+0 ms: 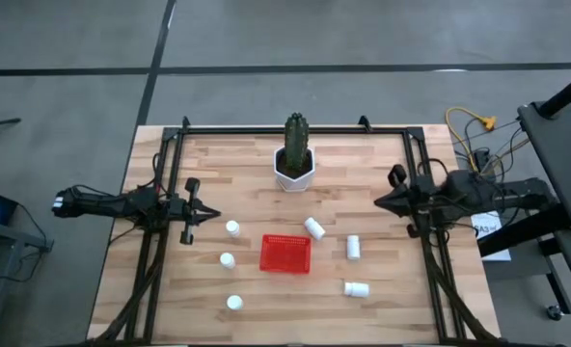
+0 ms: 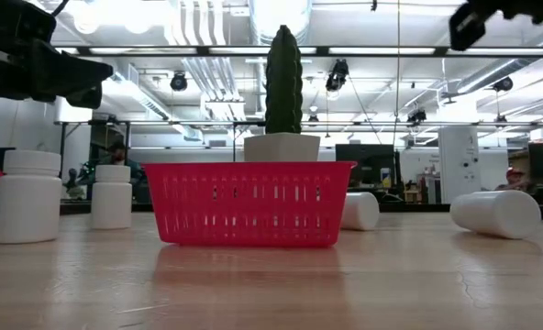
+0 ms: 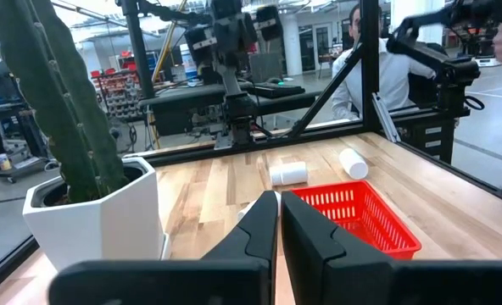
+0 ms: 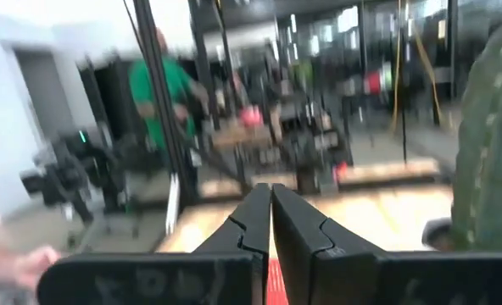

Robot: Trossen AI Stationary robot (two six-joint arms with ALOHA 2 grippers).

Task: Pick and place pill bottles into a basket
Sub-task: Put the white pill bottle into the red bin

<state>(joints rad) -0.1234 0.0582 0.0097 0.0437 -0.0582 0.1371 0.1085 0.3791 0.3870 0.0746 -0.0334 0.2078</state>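
Six pill bottles (image 1: pixel 314 227) lie scattered on the wooden surface (image 1: pixel 382 193), all outside the red basket (image 1: pixel 285 254), which holds nothing. Three stand upright on the side of the left end effector (image 1: pixel 212 216): one (image 1: pixel 232 228) just beside its closed tip, a second (image 1: pixel 228 260) a little farther off next to the basket, and a third (image 1: pixel 234 303) well beyond, near the surface's front edge. Three lie on their sides toward the right end effector (image 1: pixel 380 201): one at the basket's corner nearest it, another (image 1: pixel 353 248) between the basket and that arm, and the last (image 1: pixel 357 288) farther off toward the front edge.

Seen from the low view, the basket (image 2: pixel 249 203) sits between the two upright bottles (image 2: pixel 28 196) and the tipped ones (image 2: pixel 496 214).

Both end effectors hover above the surface with fingers pressed together, pinching nothing. They point toward each other from opposite sides of the surface, with the basket between them and somewhat nearer the front edge. In the left wrist view, the fingers (image 3: pixel 255 233) meet, with the basket (image 3: pixel 353 216) just ahead.

Between the two tips but farther back stands a cactus (image 1: pixel 296 140) in a white hexagonal pot (image 1: pixel 293 173). A person in a white shirt (image 3: pixel 374 72) sits beyond the surface, and a person in green (image 4: pixel 162 93) shows in the room.
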